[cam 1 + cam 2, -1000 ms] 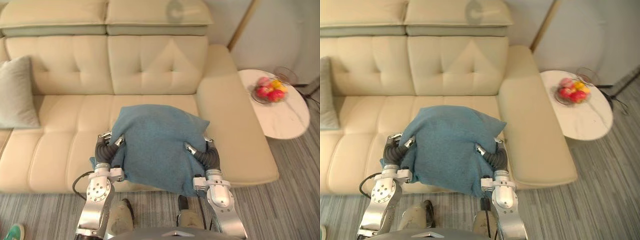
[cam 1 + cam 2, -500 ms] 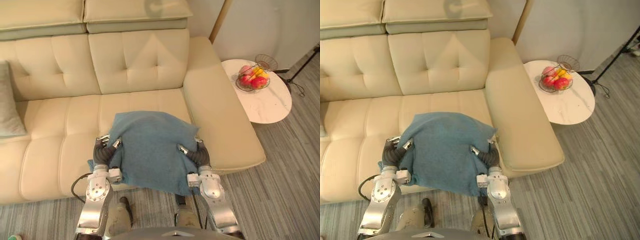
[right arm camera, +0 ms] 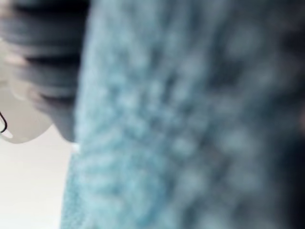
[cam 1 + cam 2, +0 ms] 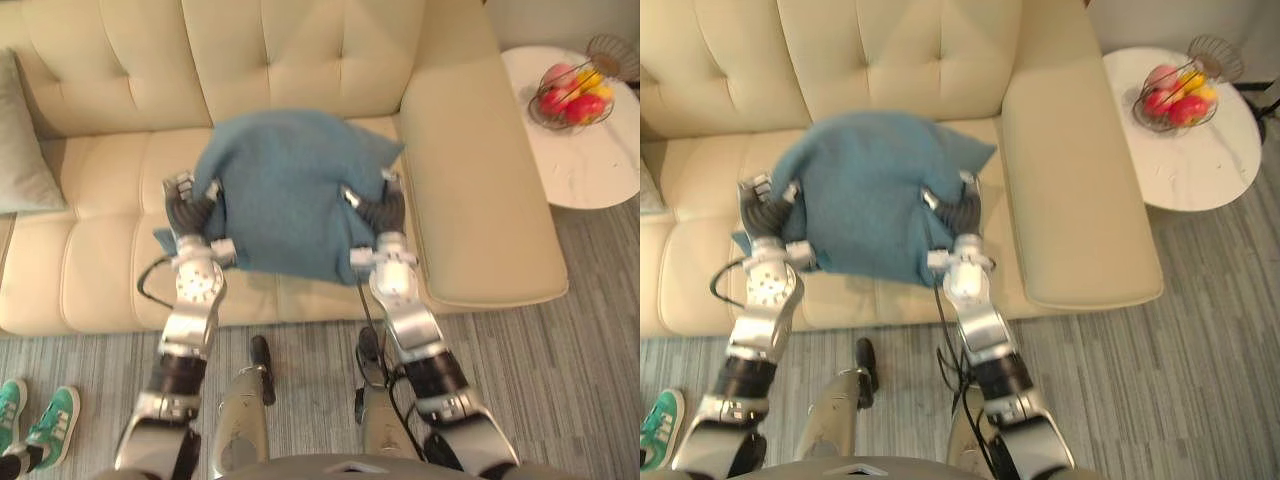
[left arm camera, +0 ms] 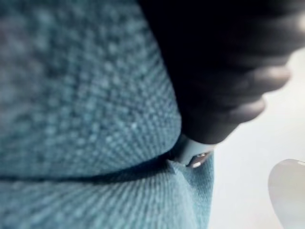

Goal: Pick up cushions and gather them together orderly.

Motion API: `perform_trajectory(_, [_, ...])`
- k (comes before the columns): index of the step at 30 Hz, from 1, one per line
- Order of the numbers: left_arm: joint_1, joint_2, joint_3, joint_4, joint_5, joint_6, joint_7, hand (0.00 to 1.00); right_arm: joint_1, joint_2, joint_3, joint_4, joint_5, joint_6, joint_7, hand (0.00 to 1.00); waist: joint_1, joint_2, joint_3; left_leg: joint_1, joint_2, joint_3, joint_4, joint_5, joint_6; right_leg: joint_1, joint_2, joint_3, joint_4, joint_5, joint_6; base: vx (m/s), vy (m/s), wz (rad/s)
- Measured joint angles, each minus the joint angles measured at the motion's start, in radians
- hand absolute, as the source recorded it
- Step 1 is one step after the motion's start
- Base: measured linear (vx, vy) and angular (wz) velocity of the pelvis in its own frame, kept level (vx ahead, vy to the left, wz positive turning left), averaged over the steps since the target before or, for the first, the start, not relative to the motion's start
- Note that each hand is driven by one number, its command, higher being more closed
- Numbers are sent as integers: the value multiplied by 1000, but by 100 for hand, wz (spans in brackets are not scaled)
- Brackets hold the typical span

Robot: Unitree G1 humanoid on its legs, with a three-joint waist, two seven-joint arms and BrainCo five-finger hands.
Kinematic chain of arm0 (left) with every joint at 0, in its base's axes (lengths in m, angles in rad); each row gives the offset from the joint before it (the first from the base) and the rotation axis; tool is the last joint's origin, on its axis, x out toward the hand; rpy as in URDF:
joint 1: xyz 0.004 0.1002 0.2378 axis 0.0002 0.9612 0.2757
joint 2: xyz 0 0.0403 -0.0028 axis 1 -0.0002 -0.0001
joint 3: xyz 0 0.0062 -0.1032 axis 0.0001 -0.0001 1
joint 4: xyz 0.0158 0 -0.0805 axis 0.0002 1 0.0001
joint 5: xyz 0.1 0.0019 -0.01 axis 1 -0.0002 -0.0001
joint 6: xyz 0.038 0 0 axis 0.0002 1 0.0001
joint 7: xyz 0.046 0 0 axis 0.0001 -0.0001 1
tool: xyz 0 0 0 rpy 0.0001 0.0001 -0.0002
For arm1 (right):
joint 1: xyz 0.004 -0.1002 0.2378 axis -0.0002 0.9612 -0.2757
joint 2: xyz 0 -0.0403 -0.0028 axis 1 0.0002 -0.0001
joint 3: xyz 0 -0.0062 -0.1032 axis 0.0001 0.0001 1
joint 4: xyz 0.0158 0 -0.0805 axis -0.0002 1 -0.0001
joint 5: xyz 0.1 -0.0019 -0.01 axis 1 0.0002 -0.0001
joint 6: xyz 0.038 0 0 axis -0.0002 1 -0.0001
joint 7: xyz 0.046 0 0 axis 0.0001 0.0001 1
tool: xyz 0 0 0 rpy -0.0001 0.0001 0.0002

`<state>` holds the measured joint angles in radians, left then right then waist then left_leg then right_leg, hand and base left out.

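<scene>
Two hands are working one cushion here. The left hand (image 4: 189, 210) and the right hand (image 4: 378, 212) are holding a blue cushion (image 4: 285, 195) between them, one at each side edge. On both sides a thumb is lying over the cushion's top face, and the other fingers (image 4: 178, 183) are going round the edge and under it. So each hand is pinching the fabric rather than just pressing flat. The undersides are hidden, so how far the fingers are curling underneath I can't tell.

The blue cushion is sitting out over the seat of the cream sofa (image 4: 480, 180), toward the end with the wide armrest on the robot's right. Whether it's touching the seat or hanging just above it isn't clear. In the left wrist view the blue weave is pressing right up against the hand's dark cover.

A pale grey-green cushion (image 4: 20, 140) is leaning against the sofa back, well apart from the blue one, at the far left. Past the armrest a round white side table (image 4: 590, 175) is carrying a wire bowl of fruit (image 4: 568, 95). A person's green shoes (image 4: 35, 425) are standing on the striped grey floor (image 4: 560, 380) at the lower left.
</scene>
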<state>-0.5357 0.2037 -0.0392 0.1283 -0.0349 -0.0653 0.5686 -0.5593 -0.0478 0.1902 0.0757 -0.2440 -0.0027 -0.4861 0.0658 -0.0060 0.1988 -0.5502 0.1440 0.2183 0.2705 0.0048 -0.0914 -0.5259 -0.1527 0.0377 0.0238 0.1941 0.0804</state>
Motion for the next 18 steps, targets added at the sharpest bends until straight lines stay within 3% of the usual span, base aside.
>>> perform_trajectory(4, [-336, 101, -4, 94, 9, 2, 64, 100, -284, -2, -58, 59, -38, 11, -100, 100, 7, 3, 55, -47, -10, -30, -170, 137, -10, -65, 8, -42, -81, 77, 13, -69, -71, 25])
perform_trajectory(6, [-522, 120, 4, 144, 38, 2, 83, 100, -444, -17, -119, 83, -48, 20, -137, 100, 14, 19, 97, -68, -10, -48, -256, 202, -21, -104, 19, -57, -104, 103, 14, -64, -67, 16])
perform_trajectory(9, [-683, 119, 16, 245, 56, 7, 84, 100, -606, -41, -168, 184, -63, 44, -178, 100, 6, 26, 102, -99, -9, -66, -321, 243, -23, -151, 25, -76, -104, 108, 15, -29, -40, 11])
perform_trajectory(14, [-827, 119, 37, 321, 58, 15, 87, 100, -780, -85, -198, 220, -69, 75, -226, 100, 9, 26, 102, -165, -8, -81, -346, 258, -23, -218, 26, -95, -104, 108, 15, 9, 15, 9])
perform_trajectory(15, [-858, 119, 45, 321, 57, 15, 102, 0, -835, -90, -204, 226, -69, 84, -244, 0, 17, 26, 102, -198, -7, -86, -347, 263, -25, -247, 28, -101, -105, 108, 15, 18, 37, 10])
perform_trajectory(18, [-872, 119, 80, 321, 55, 14, 117, 0, -878, -102, -204, 226, -68, 93, -269, 0, 22, 28, 102, -235, -3, -94, -347, 268, -29, -277, 31, -107, -104, 108, 14, 28, 41, 6])
